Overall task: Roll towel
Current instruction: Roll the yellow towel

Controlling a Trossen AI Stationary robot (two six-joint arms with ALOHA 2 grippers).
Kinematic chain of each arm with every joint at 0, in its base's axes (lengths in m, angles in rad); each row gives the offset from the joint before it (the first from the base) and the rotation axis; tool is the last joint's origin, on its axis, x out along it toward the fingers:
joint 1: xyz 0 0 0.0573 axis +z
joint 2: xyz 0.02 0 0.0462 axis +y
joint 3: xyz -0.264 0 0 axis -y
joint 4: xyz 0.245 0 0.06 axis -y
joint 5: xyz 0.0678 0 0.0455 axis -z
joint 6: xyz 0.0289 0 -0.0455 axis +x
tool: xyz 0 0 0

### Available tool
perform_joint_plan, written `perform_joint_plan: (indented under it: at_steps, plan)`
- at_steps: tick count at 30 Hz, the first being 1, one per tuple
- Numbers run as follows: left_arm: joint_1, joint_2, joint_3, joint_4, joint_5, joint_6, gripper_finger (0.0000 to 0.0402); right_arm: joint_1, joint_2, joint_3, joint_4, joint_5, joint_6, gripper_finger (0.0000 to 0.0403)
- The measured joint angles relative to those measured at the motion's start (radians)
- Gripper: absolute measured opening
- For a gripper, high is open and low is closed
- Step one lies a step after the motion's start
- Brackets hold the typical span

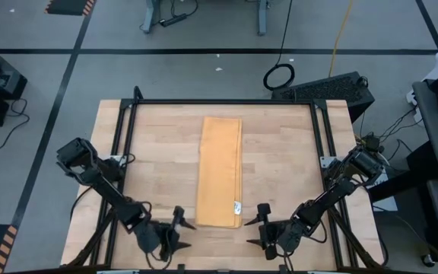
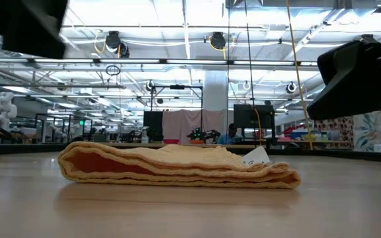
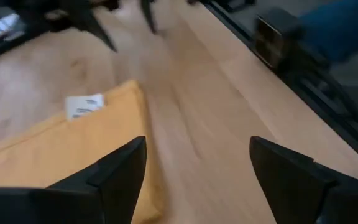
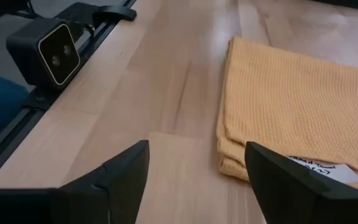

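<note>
The mustard-yellow towel (image 1: 220, 170) lies folded into a long strip on the wooden table, running from the far side toward the near edge, its small white tag (image 1: 237, 206) at the near right corner. It also shows in the low view (image 2: 177, 165), in the left wrist view (image 3: 61, 155) and in the right wrist view (image 4: 297, 106). My left gripper (image 1: 179, 222) is open, just left of the towel's near end. My right gripper (image 1: 262, 223) is open, just right of that end. Neither touches the towel.
A black metal frame (image 1: 219, 102) borders the table's far, left and right sides. A small black camera box (image 4: 48, 50) sits at the table's near edge. Bare wood lies on both sides of the towel.
</note>
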Motion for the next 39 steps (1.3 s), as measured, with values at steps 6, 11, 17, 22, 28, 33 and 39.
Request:
perform_joint_plan:
  at_steps: [6,11,17,22,28,33,39]
  plan:
    - [-0.043,0.019,0.057,-0.199,0.004,0.029,0.029,-0.001,0.0,0.0,0.003,0.0,-0.002,0.0256]
    - [-0.017,0.048,0.057,-0.211,-0.041,0.141,0.029,-0.005,0.0,0.0,0.009,0.0,0.016,0.0256]
    - [0.065,0.097,0.056,-0.211,-0.021,0.219,0.029,-0.006,0.0,0.0,0.013,0.0,0.05,0.0256]
    - [0.098,0.1,0.056,-0.226,-0.005,0.3,0.028,-0.005,0.0,0.0,0.011,-0.004,0.08,0.0256]
    - [0.137,0.1,0.056,-0.237,0.059,0.381,0.0247,-0.005,0.0,0.0,0.003,-0.003,0.08,0.0256]
    - [0.166,0.1,0.056,-0.243,0.087,0.431,0.022,-0.005,0.0,0.0,-0.001,-0.002,0.079,0.0256]
    - [0.197,0.1,0.056,-0.261,0.124,0.45,0.0179,-0.005,0.0,0.0,-0.001,0.001,0.078,0.0256]
